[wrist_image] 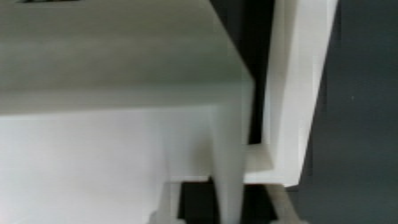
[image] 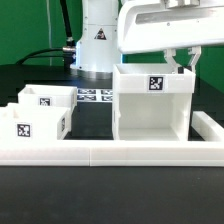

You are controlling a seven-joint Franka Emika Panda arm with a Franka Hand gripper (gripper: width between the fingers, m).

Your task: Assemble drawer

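Casing (image: 150, 105): upright on the black table (image: 110, 195), open top. Long low rail (image: 100, 153) runs just in front of the casing. Two small trays, near tray (image: 48, 99) and far tray (image: 35, 127), sit apart from the casing on the exterior view's left. Marker board (image: 95, 95) lies behind, beside the casing. Gripper (image: 184, 63) is at the casing's top edge, fingers astride a wall. It's clamped.

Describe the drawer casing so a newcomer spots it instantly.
Find the long low white rail across the front. Behind it, toward the exterior view's right, stands the casing. It is the tallest box, one tag in front; the trays nearby sit lower.
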